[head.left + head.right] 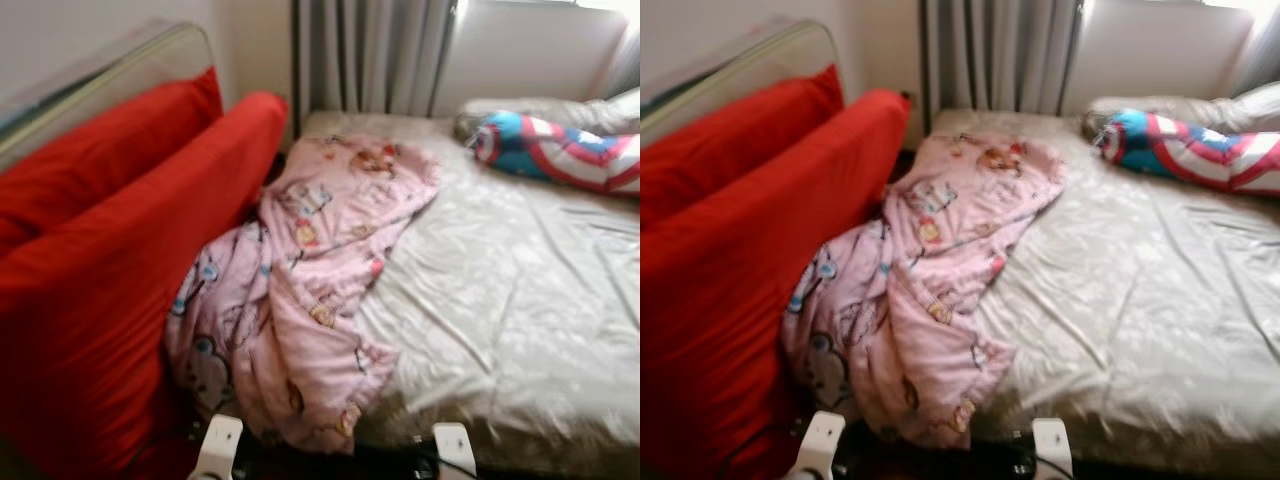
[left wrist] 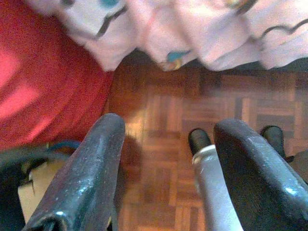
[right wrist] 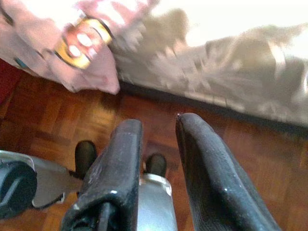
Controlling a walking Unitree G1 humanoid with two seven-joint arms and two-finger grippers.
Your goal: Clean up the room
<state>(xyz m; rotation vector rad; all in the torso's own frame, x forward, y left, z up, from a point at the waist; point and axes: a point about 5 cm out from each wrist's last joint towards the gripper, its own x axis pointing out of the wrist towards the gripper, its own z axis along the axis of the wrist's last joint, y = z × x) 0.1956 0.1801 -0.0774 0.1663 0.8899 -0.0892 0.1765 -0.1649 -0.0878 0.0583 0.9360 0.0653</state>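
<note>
Pink blanket (image 1: 300,290) spills off the bed (image 1: 500,300), hem blurred; left end effector (image 2: 166,183) wide, right end effector (image 3: 156,168) narrowly parted, both holding nothing.

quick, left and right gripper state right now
left gripper: open, holding nothing, above the wood floor.
right gripper: open a little, holding nothing, near the pink blanket.

Left gripper (image 2: 166,168) and right gripper (image 3: 156,163) hang low, jaws seemingly parted, empty

1 pink blanket (image 1: 300,300), 2 red cushions (image 1: 110,250)
</note>
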